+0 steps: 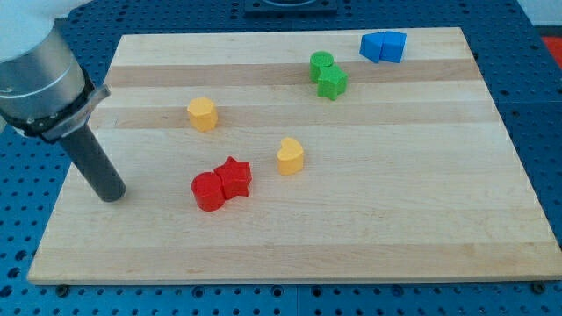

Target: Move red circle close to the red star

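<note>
Surface inspected: one wooden board [395,219] resting on a blue perforated base [544,105]. No containers are present on it; every block lies directly on the wood.

Count of blocks: eight in all, two of each colour.
- Red, two: the red circle [208,191] and the red star [234,177] sit left of the board's centre, toward the bottom edge, touching, the circle on the side nearer the bottom-left corner.
- Yellow, two: a yellow hexagon [202,114] lies toward the top-left part of the board; a yellow heart [291,155] lies near the centre, just to the right of the red pair and apart from it.
- Green, two: a green circle [321,64] and a green star [333,82] touch one another near the top edge, right of centre.
- Blue, two: two blue blocks [384,46] stand pressed together near the top-right corner; shapes not determinable.

Tool: a plain rod with nothing to open or close. My tip [111,195] rests on the board close to the left edge, well to the left of the red circle and touching no block
</note>
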